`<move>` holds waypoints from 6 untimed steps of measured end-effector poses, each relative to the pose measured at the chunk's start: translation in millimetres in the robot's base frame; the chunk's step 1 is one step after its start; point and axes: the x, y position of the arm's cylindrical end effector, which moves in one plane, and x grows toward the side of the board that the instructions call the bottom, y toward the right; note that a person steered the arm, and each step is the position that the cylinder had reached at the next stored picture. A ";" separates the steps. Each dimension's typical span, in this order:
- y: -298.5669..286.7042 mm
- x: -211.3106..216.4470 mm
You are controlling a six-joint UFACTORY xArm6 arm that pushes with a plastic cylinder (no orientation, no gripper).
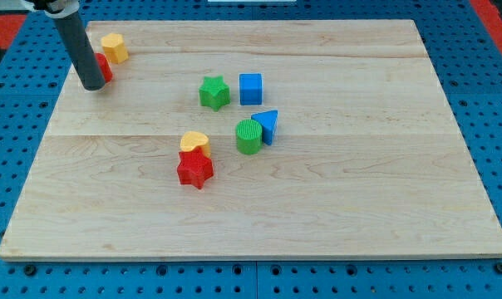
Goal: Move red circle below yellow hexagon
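the red circle (105,68) lies near the table's top-left corner, mostly hidden behind the dark rod. the yellow hexagon (114,47) stands upright just above and right of it, nearly touching.

On my screen the bench (334,208) is pale, light-brown wood with a fine lengthwise grain, lying on a blue surface (492,100) dotted with dark holes; red patches (2,33) show at the frame's upper corners. My tip (93,85) ends a dark grey, near-black rod. In the upper left, the red circle (105,66) peeks out behind it, next to the yellow hexagon (114,47). Mid-frame: a green star (214,92), a blue cube (250,88), a blue triangle (267,124), a green cylinder (248,136) with a ribbed top, a yellow half-round block (194,142) and a red star (194,169).
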 end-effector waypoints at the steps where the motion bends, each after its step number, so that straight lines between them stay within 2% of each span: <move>1: -25.1 5.5; 4: -14.2 -37.9; 5: 14.6 -39.2; 6: 1.5 -44.0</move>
